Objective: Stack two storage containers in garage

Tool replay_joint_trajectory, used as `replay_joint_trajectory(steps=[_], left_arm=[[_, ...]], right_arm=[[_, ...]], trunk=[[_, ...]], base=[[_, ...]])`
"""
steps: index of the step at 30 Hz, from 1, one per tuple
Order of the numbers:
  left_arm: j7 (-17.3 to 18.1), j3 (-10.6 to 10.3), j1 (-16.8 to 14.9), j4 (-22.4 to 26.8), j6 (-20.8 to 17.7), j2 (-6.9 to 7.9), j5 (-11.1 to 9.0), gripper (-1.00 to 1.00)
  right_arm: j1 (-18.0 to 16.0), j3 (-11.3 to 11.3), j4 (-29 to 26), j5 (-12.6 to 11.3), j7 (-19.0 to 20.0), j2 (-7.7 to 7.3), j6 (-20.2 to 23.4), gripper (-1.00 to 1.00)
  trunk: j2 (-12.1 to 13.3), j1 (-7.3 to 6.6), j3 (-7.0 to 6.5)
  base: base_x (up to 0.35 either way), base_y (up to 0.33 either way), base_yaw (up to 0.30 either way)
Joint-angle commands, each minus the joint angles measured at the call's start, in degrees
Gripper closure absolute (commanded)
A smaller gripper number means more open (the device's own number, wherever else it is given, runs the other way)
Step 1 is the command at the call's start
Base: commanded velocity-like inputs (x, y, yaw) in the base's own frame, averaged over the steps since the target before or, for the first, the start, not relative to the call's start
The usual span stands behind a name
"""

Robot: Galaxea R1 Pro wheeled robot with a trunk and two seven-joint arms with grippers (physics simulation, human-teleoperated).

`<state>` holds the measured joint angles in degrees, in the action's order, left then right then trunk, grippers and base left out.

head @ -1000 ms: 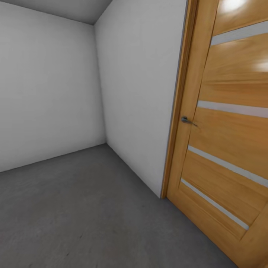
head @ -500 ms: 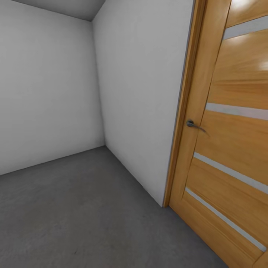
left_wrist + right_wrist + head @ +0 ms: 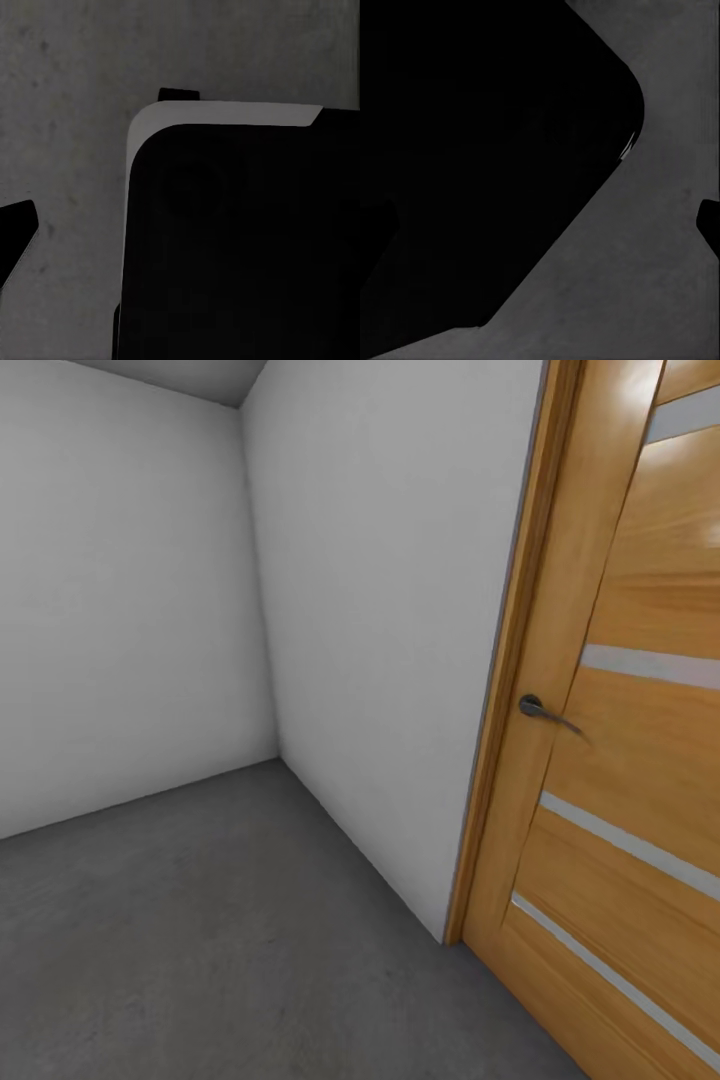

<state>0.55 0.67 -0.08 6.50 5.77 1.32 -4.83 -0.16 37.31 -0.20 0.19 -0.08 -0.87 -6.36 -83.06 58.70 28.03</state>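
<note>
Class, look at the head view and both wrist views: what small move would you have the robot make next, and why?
Probably keep driving the base forward, with the wooden door and its handle on the right, toward the open grey floor. The head view faces a pale wall corner, and no orange box shows. Both wrist views look down at bare floor beside a dark robot part, so nothing seems ready to set down.

Open dark grey floor (image 3: 200,920) ahead + to the left, nothing on it. Pale walls (image 3: 130,610) meet in a corner ahead. Wood door (image 3: 620,760) w/ lever handle (image 3: 545,712) blocks the right side, close.
</note>
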Motion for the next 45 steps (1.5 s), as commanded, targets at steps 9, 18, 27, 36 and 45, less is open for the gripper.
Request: replay_joint_trajectory(steps=[9,18,27,36,45], left_arm=[[0.1,0.0,0.0,0.0,0.1,0.00,-0.5,-1.00],[0.0,0.0,0.0,0.0,0.1,0.00,-0.5,-1.00],[0.1,0.0,0.0,0.0,0.2,0.00,-0.4,-1.00],[0.1,0.0,0.0,0.0,0.4,0.01,-0.4,-1.00],[0.0,0.0,0.0,0.0,0.6,0.01,-0.4,-1.00]], right_arm=[[0.0,0.1,0.0,0.0,0.0,-0.01,-0.3,-1.00],[0.0,0.0,0.0,-0.6,0.0,0.06,-0.7,-1.00],[0.0,0.0,0.0,-0.6,0.0,0.07,-0.7,-1.00],[0.0,0.0,0.0,-0.6,0.0,0.08,-0.7,-1.00],[0.0,0.0,0.0,-0.6,0.0,0.05,-0.7,-1.00]], trunk=[[0.0,0.03,0.05],[0.0,0.03,0.05],[0.0,0.03,0.05],[0.0,0.03,0.05],[0.0,0.03,0.05]], base=[[0.323,0.000,0.000],[0.323,0.000,-0.114],[0.323,0.000,-0.239],[0.297,0.000,-0.244],[0.037,0.000,-0.244]])
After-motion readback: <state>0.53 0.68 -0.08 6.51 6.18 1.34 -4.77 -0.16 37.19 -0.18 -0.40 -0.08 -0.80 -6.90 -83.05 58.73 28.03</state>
